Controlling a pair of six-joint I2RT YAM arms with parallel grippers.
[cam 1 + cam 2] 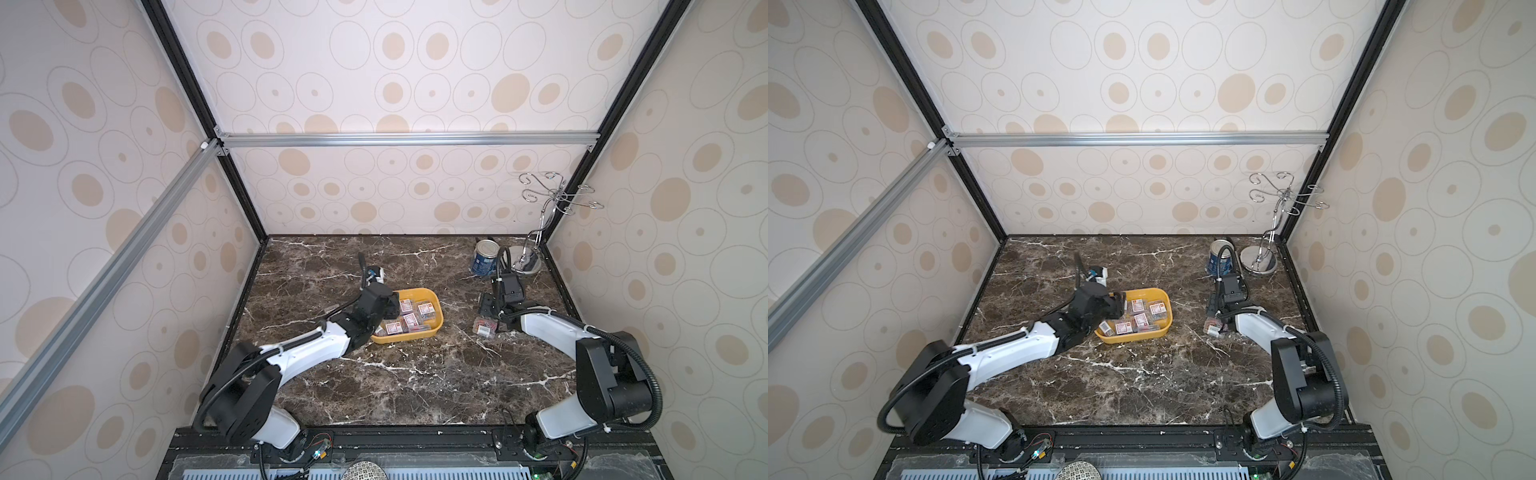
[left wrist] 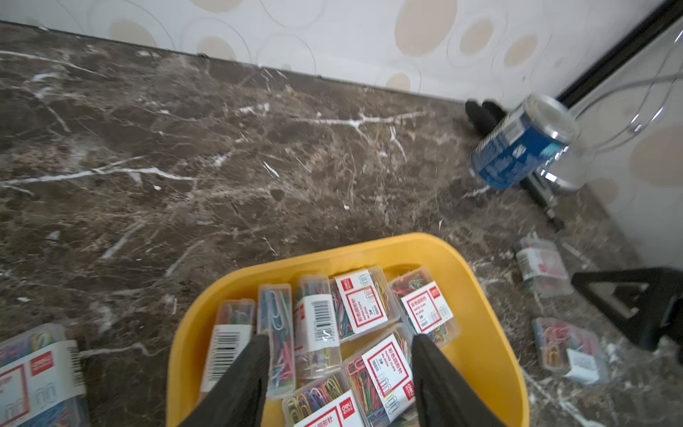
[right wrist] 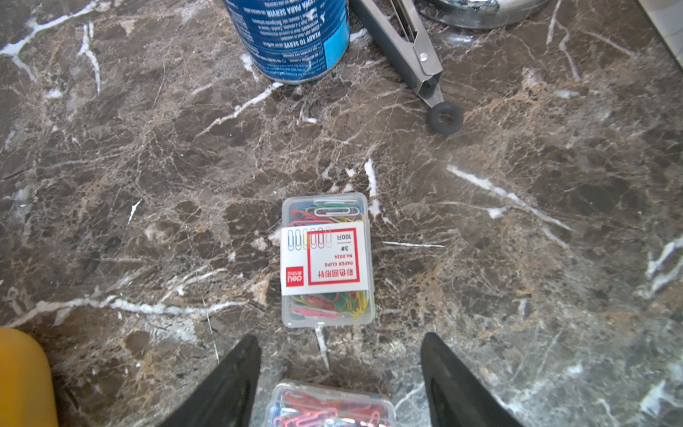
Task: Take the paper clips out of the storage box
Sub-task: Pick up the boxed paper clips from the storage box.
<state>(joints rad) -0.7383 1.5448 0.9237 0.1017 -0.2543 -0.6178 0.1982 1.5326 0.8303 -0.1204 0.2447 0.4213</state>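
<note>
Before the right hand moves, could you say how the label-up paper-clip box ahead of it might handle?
The paper-clip box looks rigid, so it probably keeps its shape when squeezed. Flat on the smooth marble table, it may slide rather than tip. Its loose clips could shift.

Pose: left arm point(image 1: 307, 353) stretched low, left hand point(image 2: 340, 355) above storage box point(image 1: 409, 336), fingers parted, grip unclear. The right arm point(image 1: 548, 328) is bent, with right hand point(image 3: 340, 369) low, right of storage box, fingers apart.
</note>
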